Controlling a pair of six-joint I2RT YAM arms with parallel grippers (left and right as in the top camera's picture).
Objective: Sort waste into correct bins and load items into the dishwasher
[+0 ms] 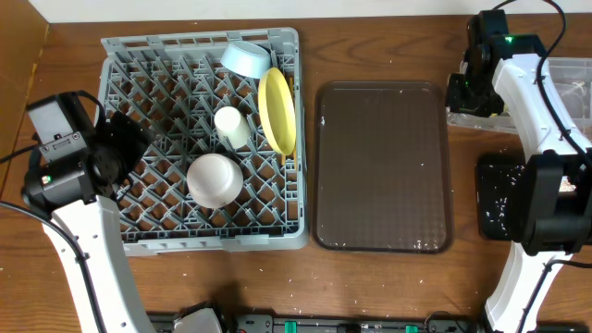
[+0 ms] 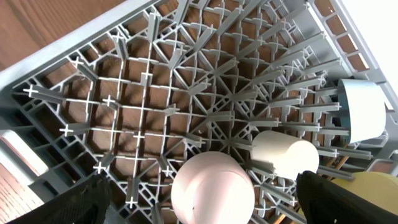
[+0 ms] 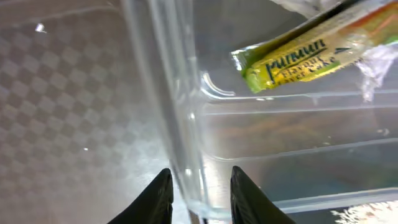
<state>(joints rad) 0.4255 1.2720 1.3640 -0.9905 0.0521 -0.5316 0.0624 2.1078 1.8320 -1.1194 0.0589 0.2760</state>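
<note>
The right gripper [image 3: 200,186] is pinching the clear tub's [image 3: 186,124] wall, the yellow-green wrapper packet [image 3: 298,56] lying inside. It should probably be dragging it slowly, level. The left gripper [image 2: 199,208] is hovering released over the dish rack [image 1: 129,55].

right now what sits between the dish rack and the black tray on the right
In the overhead view, the dark brown serving tray lies between the dish rack and the black tray, its surface bare.

Big grey dish rack [image 1: 148,83] holding blue bowl [image 1: 246,58], yellow plate [image 1: 277,109] on edge, cream cup [image 1: 231,127], pinkish-white bowl [image 1: 215,179] upside down. Yellow-green wrapper [image 3: 298,59] in clear tub [image 3: 186,124].
</note>
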